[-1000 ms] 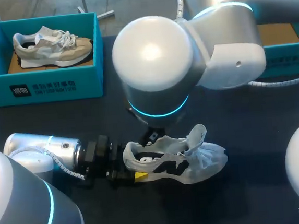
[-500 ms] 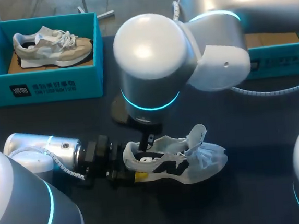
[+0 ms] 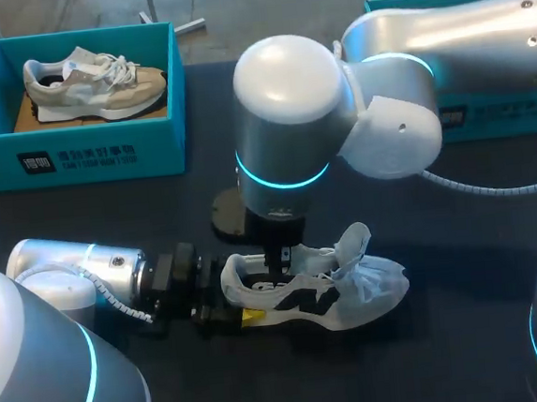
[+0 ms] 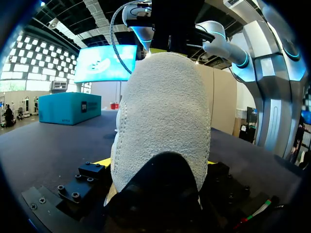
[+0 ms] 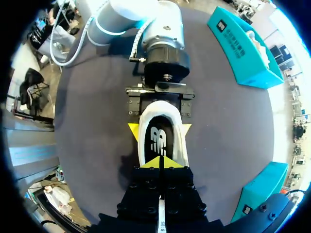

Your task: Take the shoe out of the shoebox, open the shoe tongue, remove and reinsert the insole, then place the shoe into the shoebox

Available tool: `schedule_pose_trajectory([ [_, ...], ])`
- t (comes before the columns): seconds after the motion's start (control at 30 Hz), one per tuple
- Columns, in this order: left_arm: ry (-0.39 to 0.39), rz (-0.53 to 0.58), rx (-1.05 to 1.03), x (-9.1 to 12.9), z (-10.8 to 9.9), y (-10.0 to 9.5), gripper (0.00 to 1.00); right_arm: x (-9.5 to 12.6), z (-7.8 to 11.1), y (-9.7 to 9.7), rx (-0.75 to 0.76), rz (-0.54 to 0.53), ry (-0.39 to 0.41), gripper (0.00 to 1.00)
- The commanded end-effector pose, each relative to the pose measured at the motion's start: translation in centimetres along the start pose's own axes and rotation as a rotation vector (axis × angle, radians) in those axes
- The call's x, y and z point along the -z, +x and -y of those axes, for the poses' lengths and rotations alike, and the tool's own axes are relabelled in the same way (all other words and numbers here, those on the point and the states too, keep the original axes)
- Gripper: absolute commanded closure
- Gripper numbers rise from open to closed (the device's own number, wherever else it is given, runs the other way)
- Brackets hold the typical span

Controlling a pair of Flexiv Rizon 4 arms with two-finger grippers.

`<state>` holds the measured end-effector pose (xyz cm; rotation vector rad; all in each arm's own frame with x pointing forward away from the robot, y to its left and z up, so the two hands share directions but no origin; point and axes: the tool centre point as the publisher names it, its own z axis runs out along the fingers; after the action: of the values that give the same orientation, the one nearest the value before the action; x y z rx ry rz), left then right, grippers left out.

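Two arms meet at one shoe [image 3: 337, 289]. My left arm [image 3: 77, 269] comes in from the near left and lies low along the table [image 3: 451, 354], wrist level. Its gripper [image 3: 237, 296] points right, and the fingers are clamped on the heel from both sides. In the right wrist view one yellow tip [image 5: 133, 129] shows at each flank of the heel. In the left wrist view the pale heel fills the space between my fingers.

My right arm [image 3: 443, 45] comes in from the far right and bends at a big elbow above the table's middle. Its gripper [image 3: 279, 259] points straight down at the shoe's opening. The two yellow tips are pressed together just over the heel end of the insole [image 5: 158, 138]; I cannot tell whether they touch it.

The shoe sits on its sole near the table's middle, toe to the right, outside either box. The insole lies inside it, and the tongue [image 3: 355, 240] stands up towards the toe.

At the far left a teal box [image 3: 76, 157] stands open with another shoe [image 3: 93, 80] in it, toe to the right. A second box [image 3: 496, 110] stands at the far right, mostly behind my right arm, so I cannot see what it holds.
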<state>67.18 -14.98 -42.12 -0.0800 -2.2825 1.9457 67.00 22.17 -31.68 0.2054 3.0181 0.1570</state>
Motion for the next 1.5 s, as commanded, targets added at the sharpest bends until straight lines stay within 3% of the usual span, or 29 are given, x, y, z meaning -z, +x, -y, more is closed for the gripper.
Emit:
schedule_pose_trajectory([
  [0.03, -0.002, 0.002, 0.000, -0.1, -0.2, -0.1, 1.00, -0.3, 0.0, -0.1, 0.001, -0.008, -0.004, 1.00],
  [0.1, -0.002, 0.002, 0.000, -0.1, -0.2, -0.1, 1.00, -0.3, 0.0, -0.1, 0.001, -0.008, -0.004, 1.00],
  [0.2, -0.002, 0.002, 0.000, -0.1, -0.2, -0.1, 1.00, -2.0, -0.5, -0.1, 0.019, -0.011, 0.015, 1.00],
  [0.37, -0.002, 0.002, 0.000, -0.1, -0.2, -0.1, 1.00, -4.5, -0.5, 0.1, 0.027, 0.012, -0.040, 1.00],
  [0.43, -0.002, 0.002, 0.000, -0.1, -0.2, -0.1, 1.00, -5.2, -0.4, 0.2, 0.019, 0.025, -0.029, 1.00],
  [0.77, -0.002, 0.002, 0.000, -0.1, -0.2, -0.1, 1.00, -7.4, 0.2, -0.3, 0.007, 0.018, -0.021, 1.00],
  [1.5, -0.002, 0.002, 0.000, -0.1, -0.2, -0.1, 1.00, -7.5, 5.2, -0.8, -0.099, 0.064, 0.000, 1.00],
])
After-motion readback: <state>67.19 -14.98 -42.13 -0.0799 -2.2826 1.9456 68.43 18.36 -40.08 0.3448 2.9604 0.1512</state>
